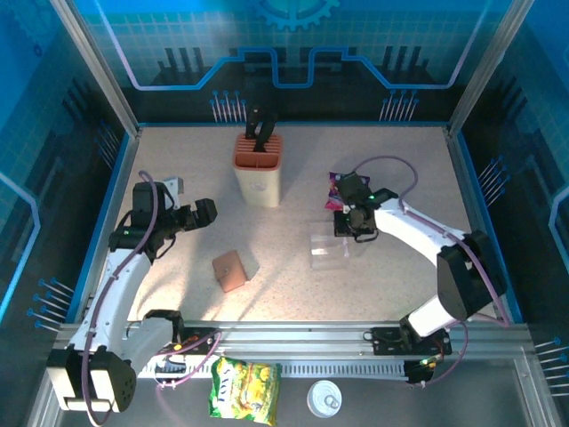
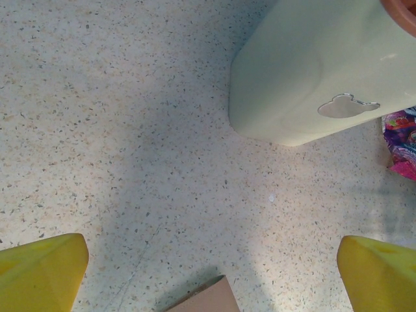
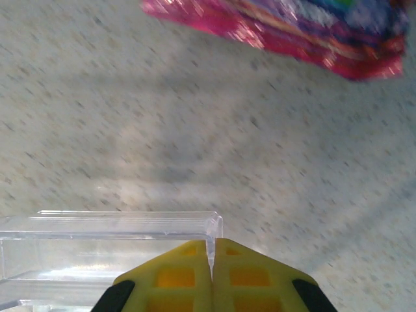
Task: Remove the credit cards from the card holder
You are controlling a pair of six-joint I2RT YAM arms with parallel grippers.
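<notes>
While the right gripper (image 3: 212, 250) pinches a wall of the clear tray (image 3: 97, 240), the left gripper (image 1: 204, 213) gapes beside the knife block (image 1: 258, 169); the wallet (image 1: 231, 269) sits between both arms, with a snack packet (image 1: 335, 191) behind the tray.

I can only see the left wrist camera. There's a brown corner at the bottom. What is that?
Observer: That is the wallet, lying on the table with no gripper touching it.
Operator: What's the other arm doing?
Observer: The right gripper is shut on the wall of a clear tray.
Operator: And the big beige thing?
Observer: A knife block, with black handles sticking out of its orange top.
</notes>
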